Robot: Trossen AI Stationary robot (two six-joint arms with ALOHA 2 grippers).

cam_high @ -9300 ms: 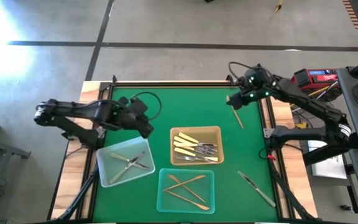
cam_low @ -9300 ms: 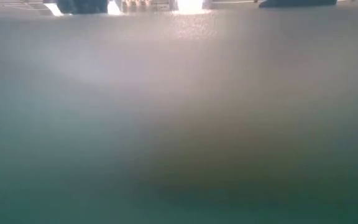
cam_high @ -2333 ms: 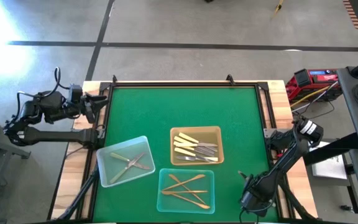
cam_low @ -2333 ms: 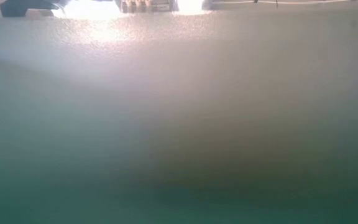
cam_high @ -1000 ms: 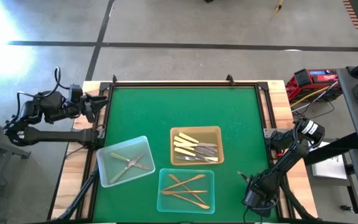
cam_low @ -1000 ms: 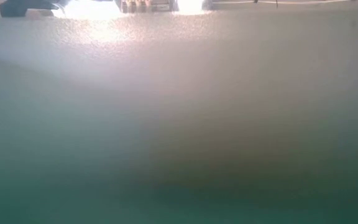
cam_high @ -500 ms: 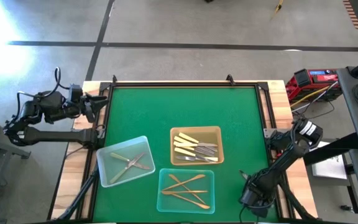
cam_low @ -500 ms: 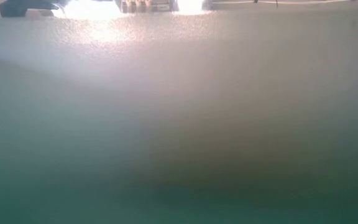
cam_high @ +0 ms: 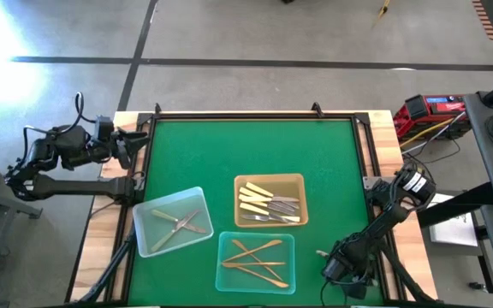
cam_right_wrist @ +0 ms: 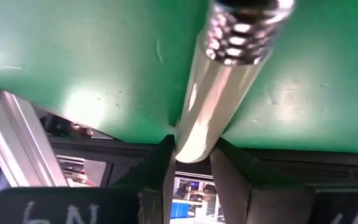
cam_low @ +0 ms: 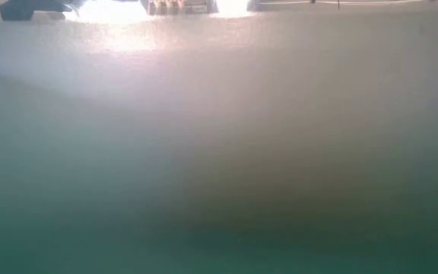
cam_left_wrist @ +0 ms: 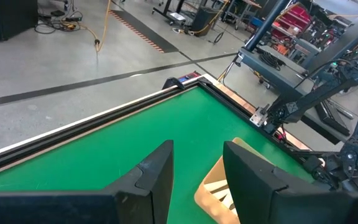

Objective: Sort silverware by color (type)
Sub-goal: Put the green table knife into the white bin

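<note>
A silver piece of silverware (cam_right_wrist: 219, 81) lies near the table's near right corner, and my right gripper (cam_right_wrist: 194, 146) (cam_high: 330, 263) is shut on it. Only the piece's tip (cam_high: 319, 253) shows in the high view. Other silver pieces lie in the clear left tray (cam_high: 148, 244). Cream-handled ones lie in the amber tray (cam_high: 298, 181), and gold ones in the clear near tray (cam_high: 226, 282). My left gripper (cam_left_wrist: 197, 180) (cam_high: 135, 141) waits open and holds nothing at the table's far left edge. The low view is blurred. My right gripper pinches the silver piece's smooth handle (cam_right_wrist: 194, 134) between its two fingers (cam_right_wrist: 161, 165), at the end nearest the gripper. The fingers slant down from the table's right side, roughly in line with the piece. Its beaded far part (cam_right_wrist: 244, 25) points away over the mat; lifted or resting, I cannot tell.
The black table frame (cam_right_wrist: 104, 146) and the near edge run right beside my right gripper. The three trays stand close together in the near middle. Bare green mat (cam_high: 246, 150) fills the far half of the table.
My right gripper has gone a long way toward the table's near edge and has sunk. The silver piece's visible tip has shifted toward the near tray. The left arm has drawn back toward the table's far left edge and risen.
</note>
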